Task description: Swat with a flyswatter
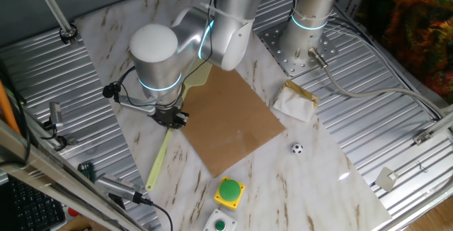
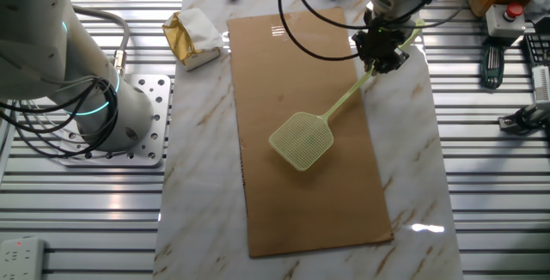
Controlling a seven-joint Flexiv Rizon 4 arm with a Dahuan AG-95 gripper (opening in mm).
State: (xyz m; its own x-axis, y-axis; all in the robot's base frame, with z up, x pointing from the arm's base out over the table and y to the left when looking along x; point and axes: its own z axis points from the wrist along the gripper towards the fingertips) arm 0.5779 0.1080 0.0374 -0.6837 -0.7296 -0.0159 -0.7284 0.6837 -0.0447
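Observation:
The pale yellow-green flyswatter (image 2: 302, 140) has its mesh head over the middle of the brown board (image 2: 284, 203), and its thin handle runs up and to the right over the marble. My gripper (image 2: 383, 55) points down over the handle and is shut on it about halfway along. In the other fixed view the gripper (image 1: 170, 120) sits at the board's left corner. The free end of the handle (image 1: 157, 164) slants down toward the table's front. The arm partly hides the swatter's head (image 1: 200, 76). I cannot tell whether the head touches the board.
A round green button on a yellow base (image 1: 230, 191) stands near the front edge, with a white switch box (image 1: 220, 223) beside it. A crumpled white and gold packet (image 1: 296, 101) and a small black-and-white ball (image 1: 297, 148) lie right of the board. A second arm's base (image 2: 103, 112) stands on a metal plate.

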